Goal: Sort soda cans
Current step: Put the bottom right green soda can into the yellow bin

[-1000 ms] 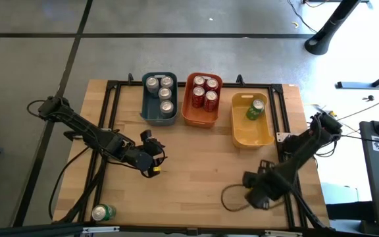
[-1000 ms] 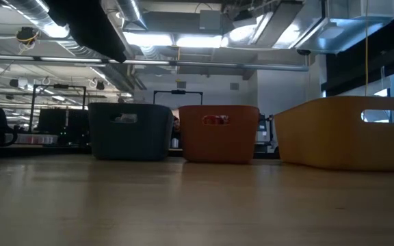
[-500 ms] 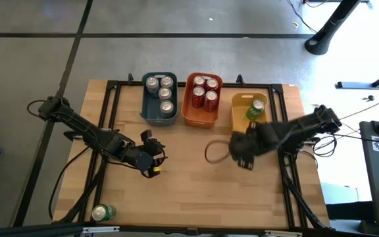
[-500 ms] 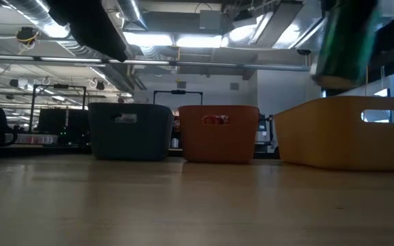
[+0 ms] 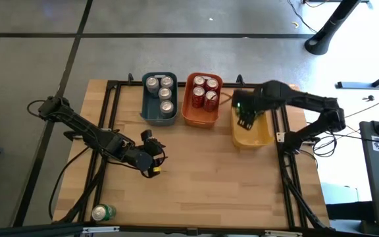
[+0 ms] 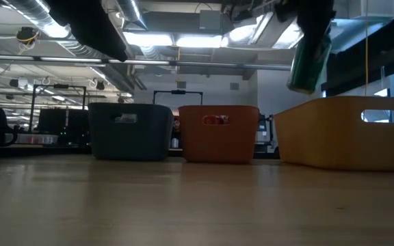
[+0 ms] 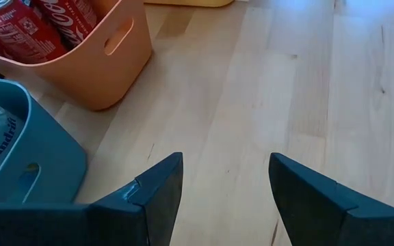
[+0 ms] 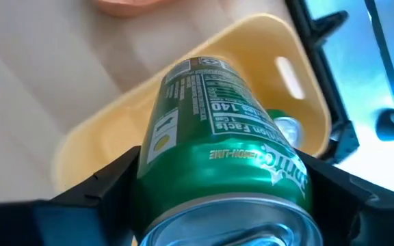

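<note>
One can loose: green can [image 5: 102, 212] lies on its side at the bench's [image 5: 202, 171] near edge, well apart from the bins; a nudge from the left arm's links could roll it off.
Left pincer [image 5: 151, 156]: over bare bench near the blue-grey bin [image 7: 19, 164], fingers half spread, holding nothing.
Right pincer [image 5: 244, 117]: clamped on a green can [image 8: 217, 164], held tilted above the yellow bin [image 5: 254, 135].
Risk, drop: can is high over the bin in the low view [image 6: 310, 58]; released here it may bounce off the wall or strike the green can already inside [image 8: 287, 128].
Risk, mis-sort: orange bin [image 5: 201, 100] of red cans [image 5: 204, 91] sits just beside; release too far that way lands it wrong.
Far row: silver cans [image 5: 160, 91] in the blue-grey bin, not at risk.
</note>
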`<action>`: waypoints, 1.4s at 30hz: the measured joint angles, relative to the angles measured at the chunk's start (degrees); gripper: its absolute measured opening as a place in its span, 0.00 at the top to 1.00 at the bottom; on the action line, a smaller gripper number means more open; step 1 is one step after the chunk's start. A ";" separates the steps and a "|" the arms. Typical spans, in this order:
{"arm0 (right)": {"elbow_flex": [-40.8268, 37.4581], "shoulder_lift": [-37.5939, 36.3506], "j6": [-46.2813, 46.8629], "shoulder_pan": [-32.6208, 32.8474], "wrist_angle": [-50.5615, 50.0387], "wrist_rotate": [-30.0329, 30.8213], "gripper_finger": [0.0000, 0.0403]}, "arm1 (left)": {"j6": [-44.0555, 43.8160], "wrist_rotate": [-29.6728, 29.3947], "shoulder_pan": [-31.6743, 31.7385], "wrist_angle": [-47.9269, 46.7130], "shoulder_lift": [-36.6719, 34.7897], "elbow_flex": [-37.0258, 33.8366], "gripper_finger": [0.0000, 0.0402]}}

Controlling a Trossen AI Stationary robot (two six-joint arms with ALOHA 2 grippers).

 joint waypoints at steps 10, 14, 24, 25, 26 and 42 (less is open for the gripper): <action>-8.81 0.31 -14.71 -11.63 9.43 -2.34 0.27 | 0.00 -0.10 0.00 -0.02 0.00 0.00 0.48; -13.18 0.40 -20.03 -12.59 15.98 -2.65 0.27 | 0.00 -0.11 0.00 -0.02 0.00 0.00 0.48; -22.34 0.35 -31.41 -12.92 26.76 0.81 0.27 | -0.04 -0.44 0.00 0.02 0.00 0.00 0.48; -23.13 0.35 -32.27 -12.92 27.81 0.96 0.27 | -0.13 -0.42 0.00 0.05 0.00 0.00 0.48; -24.03 0.35 -32.97 -12.92 29.01 1.06 0.27 | -0.23 -0.42 0.00 0.05 0.00 0.00 0.48; -31.36 0.37 -36.66 -17.79 37.24 -1.33 0.26 | -0.38 -0.42 0.00 0.24 0.00 0.00 0.48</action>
